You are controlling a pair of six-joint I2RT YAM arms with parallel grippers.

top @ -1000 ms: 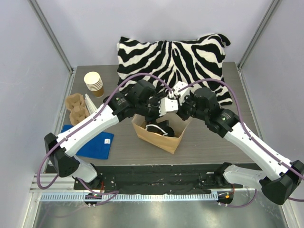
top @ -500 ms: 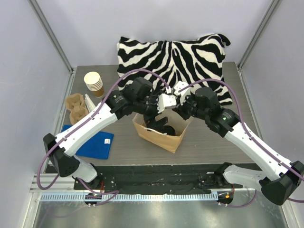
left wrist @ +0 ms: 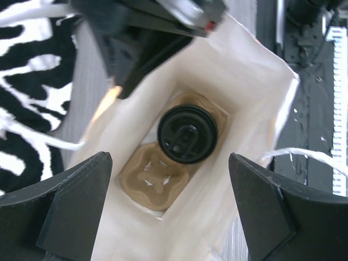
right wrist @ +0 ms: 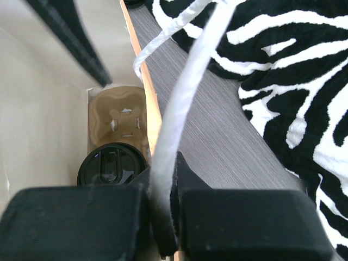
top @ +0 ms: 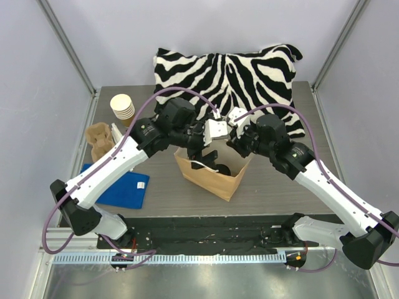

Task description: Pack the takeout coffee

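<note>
1. The takeout coffee (left wrist: pixel 187 134) stands lid-up inside the paper bag (top: pixel 209 179), seated in the cardboard carrier (left wrist: pixel 155 182) on the bag's bottom.
2. Left jaws: wide apart above the bag's mouth, holding nothing.
3. Right jaws: clamped on the bag's white handle (right wrist: pixel 179 109).
4. Packing looks done; releasing the bag seems all that is left.

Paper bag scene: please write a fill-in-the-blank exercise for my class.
The takeout coffee stands in the paper bag, its lid coloured ____.
The right gripper is ____ on the bag's white handle.
The left gripper hovers over the bag, jaws ____.
In the carrier, the slot beside the coffee is ____.
Missing words: black; shut; open; empty.
</note>
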